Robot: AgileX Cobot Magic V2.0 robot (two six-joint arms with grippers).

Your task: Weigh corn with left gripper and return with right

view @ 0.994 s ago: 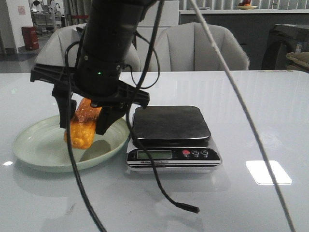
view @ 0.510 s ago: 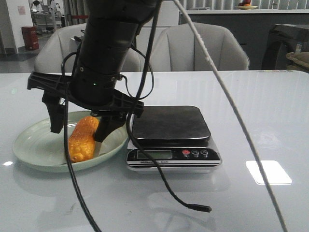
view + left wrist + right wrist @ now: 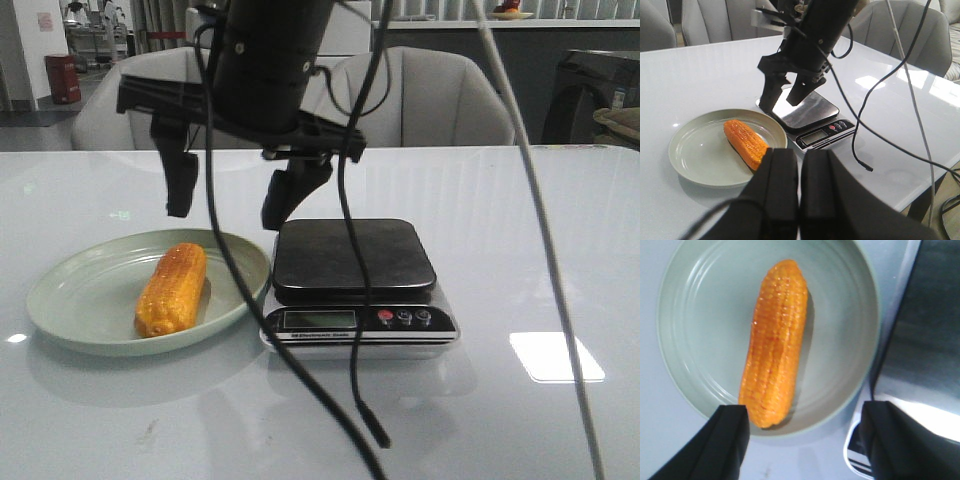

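With the corn [image 3: 172, 290] lying in the plate [image 3: 70, 310], right gripper [image 3: 232, 195] hangs wide open, empty; left gripper [image 3: 799, 167] closed, empty.

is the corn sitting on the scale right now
No, the corn lies on the green plate, beside the scale, whose platform is bare.

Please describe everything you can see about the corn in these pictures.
The corn is one short orange-yellow cob with neat rows of kernels and rounded ends. Its surface looks glossy, maybe plastic. It lies flat on its side inside the pale green plate, touching only the plate, with one end pointing toward the plate's near rim. The scale stands beside the plate, apart from the cob. The right gripper hangs above with its jaws open, not touching it.
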